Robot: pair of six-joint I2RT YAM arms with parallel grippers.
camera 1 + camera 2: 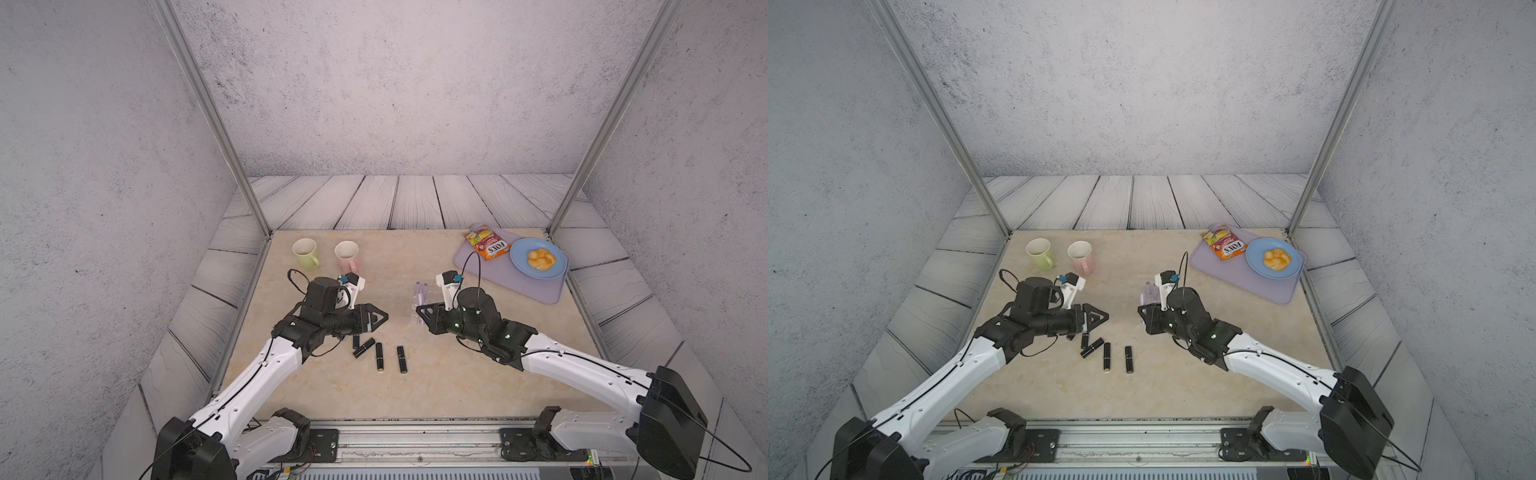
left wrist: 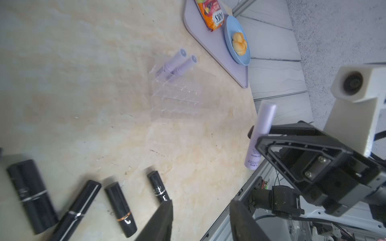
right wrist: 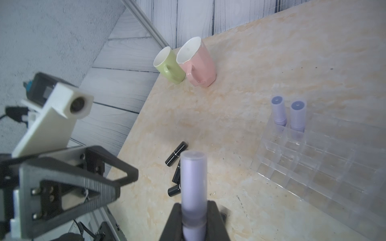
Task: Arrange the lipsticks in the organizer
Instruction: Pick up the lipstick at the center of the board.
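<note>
the right gripper [image 3: 194,208] holds a lilac lipstick [image 3: 193,177] tight around its middle near the organizer [image 3: 313,167], but it might tilt, hit a cell wall and fall, while the left gripper [image 2: 201,208] hangs open

White arm links [image 1: 257,374], bulky black joints [image 1: 673,415], white wrist-camera housings [image 2: 353,83], and a black triangular-framed left tool [image 1: 380,318].

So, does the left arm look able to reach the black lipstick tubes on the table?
Probably yes: the glossy black cylindrical lipstick tubes lie uncovered beside the open, empty left tool.
</note>
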